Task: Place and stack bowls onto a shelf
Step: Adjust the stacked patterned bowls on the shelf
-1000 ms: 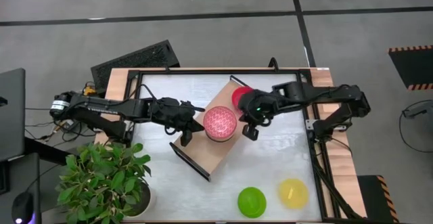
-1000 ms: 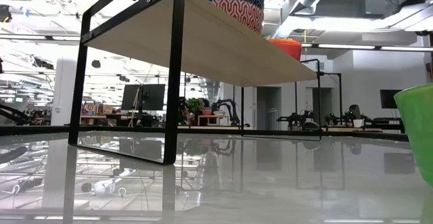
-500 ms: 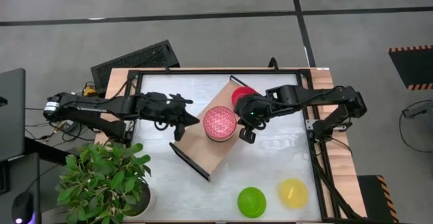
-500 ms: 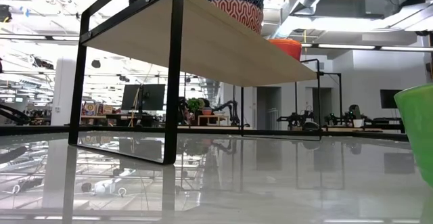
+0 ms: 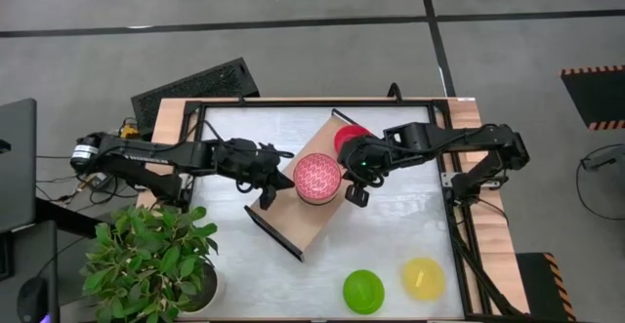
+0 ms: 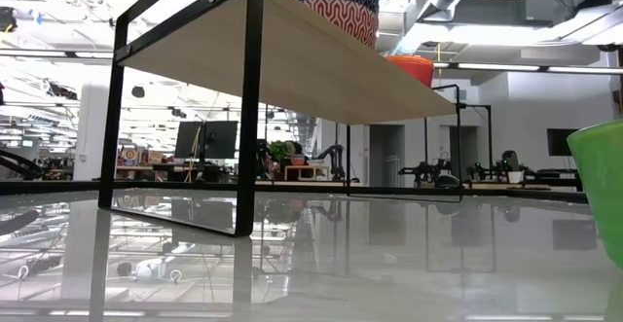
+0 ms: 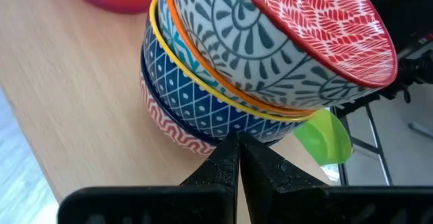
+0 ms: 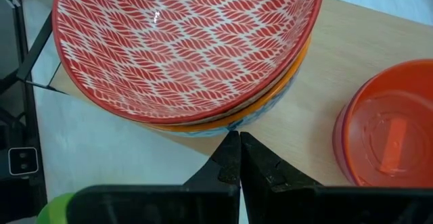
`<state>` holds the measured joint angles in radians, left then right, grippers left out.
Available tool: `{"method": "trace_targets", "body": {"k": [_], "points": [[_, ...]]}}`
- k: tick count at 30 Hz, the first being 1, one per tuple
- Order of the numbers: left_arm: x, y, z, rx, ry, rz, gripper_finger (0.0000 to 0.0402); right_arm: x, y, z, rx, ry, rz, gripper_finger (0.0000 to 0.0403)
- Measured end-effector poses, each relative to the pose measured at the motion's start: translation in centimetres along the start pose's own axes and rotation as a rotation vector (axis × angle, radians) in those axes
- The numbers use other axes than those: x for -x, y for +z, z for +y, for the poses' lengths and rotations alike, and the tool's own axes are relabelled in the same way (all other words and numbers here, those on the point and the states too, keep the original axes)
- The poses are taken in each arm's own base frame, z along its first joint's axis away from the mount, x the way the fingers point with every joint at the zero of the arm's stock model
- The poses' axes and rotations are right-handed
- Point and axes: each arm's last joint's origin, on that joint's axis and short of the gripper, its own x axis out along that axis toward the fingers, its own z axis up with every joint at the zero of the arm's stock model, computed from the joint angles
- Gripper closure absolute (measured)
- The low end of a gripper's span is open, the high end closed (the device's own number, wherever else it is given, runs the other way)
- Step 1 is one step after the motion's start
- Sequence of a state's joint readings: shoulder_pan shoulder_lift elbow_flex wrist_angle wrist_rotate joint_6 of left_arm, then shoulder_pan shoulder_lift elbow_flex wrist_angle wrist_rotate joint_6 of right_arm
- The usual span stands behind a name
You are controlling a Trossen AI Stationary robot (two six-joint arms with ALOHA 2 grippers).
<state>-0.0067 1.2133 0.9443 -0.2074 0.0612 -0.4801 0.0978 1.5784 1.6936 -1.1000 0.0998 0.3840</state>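
Observation:
A stack of several lattice-patterned bowls point(image 5: 317, 175), topped by a red-and-white one point(image 8: 183, 48), stands on the light-wood shelf point(image 5: 289, 218). A plain red bowl point(image 5: 348, 138) sits beside it on the same board. My left gripper point(image 5: 278, 181) is shut at the stack's left side, its tips point(image 7: 238, 139) at the lowest bowls. My right gripper point(image 5: 347, 181) is shut at the stack's right side, its tips point(image 8: 238, 137) just under the rims. A green bowl point(image 5: 363, 291) and a yellow bowl point(image 5: 423, 278) rest on the white tabletop near its near edge. My left gripper's shut fingertips point(image 7: 230, 149) point slantwise down at the lower wall of the stack's bottom bowls point(image 7: 203, 126), from the table's left; I cannot tell whether they touch. My right gripper's shut fingertips point(image 8: 233, 149) point at the stack's lower wall point(image 8: 223, 124) from the right; touching or not, I cannot tell.
The shelf lies diagonally across the table, on black end frames point(image 6: 248, 98). A potted plant point(image 5: 146, 260) stands off the table's near left corner. The black table frame point(image 5: 454, 206) runs along the right edge. Bare tabletop lies between the shelf and the green bowl.
My left gripper drew back a little toward the table's left, then came back to the stack's side. My right gripper came down slightly, still beside the stack. Both stayed shut. The stack and the red bowl did not visibly move.

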Motion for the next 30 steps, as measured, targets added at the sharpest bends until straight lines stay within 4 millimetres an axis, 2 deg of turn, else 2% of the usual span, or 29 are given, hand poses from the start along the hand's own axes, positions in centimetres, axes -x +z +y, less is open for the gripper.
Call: {"method": "trace_targets", "body": {"k": [30], "points": [[0.06, 0.43, 0.20, -0.068, -0.013, -0.027, 0.0401, -0.01, 0.26, -0.56, -0.026, 0.008, 0.000, 0.0381]]}}
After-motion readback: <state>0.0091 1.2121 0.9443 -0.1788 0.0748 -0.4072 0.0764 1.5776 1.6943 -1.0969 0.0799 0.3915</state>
